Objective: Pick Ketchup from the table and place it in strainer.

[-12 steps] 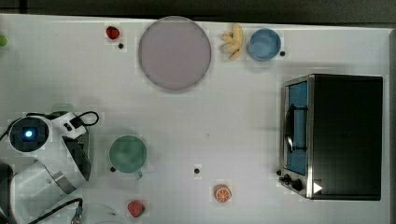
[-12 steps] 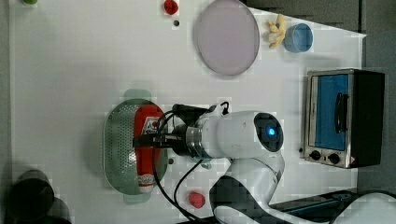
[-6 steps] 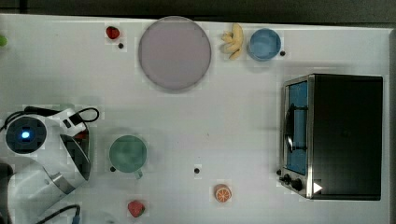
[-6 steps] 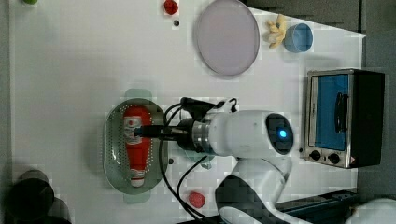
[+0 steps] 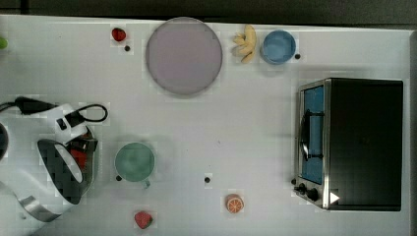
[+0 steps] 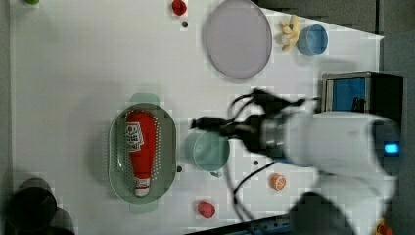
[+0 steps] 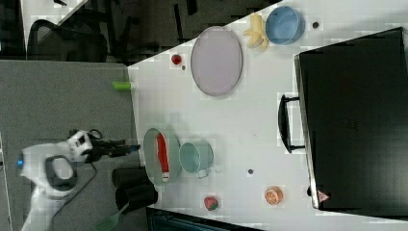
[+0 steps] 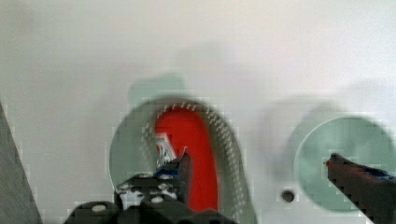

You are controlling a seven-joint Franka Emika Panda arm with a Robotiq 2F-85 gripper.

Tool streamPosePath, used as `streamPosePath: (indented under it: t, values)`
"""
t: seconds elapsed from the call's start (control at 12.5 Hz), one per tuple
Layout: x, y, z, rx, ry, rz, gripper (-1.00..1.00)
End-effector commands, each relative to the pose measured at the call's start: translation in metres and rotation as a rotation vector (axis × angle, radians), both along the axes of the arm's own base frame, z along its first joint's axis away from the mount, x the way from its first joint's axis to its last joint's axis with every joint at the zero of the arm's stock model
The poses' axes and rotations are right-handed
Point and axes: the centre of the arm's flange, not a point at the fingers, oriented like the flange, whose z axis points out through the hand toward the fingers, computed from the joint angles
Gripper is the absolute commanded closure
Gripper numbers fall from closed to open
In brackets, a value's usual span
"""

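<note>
Red plastic against pale green tells me most of what matters: the Ketchup (image 6: pixel 138 149) lies flat inside the strainer (image 6: pixel 167 147), its length running along the basket's long axis, pale tip toward one end. From the wrist view I look down on the same pair, the bottle (image 8: pixel 191 154) resting on the perforated bottom of the basket (image 8: pixel 126 149).

My pincer (image 6: pixel 203 123) hangs above the table with its jaws spread wide and nothing between them; in the wrist view one finger (image 8: pixel 180 168) sits over the bottle and the other far off over the cup (image 8: pixel 345 163), neither touching anything. In the left view the pincer is beside the strainer, above the cup (image 6: pixel 208 152), well clear of the bottle.

I judge the task essentially finished: the pick is done, the placing is done, and the bottle lies settled and free of my grip. What remains, if anything, is only to draw my arm away from the basket without brushing it or the cup just beside it.
</note>
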Motion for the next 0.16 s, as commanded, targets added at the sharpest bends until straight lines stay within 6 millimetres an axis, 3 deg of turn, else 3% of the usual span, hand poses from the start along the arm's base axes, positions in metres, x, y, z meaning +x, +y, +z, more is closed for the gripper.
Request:
streamPosePath:
  t: [0.08, 0.16]
  values:
    - [0.063, -0.112, 0.067, -0.018, -0.028, -0.268, -1.0]
    - [0.073, -0.143, 0.087, -0.029, -0.022, -0.325, -1.0]
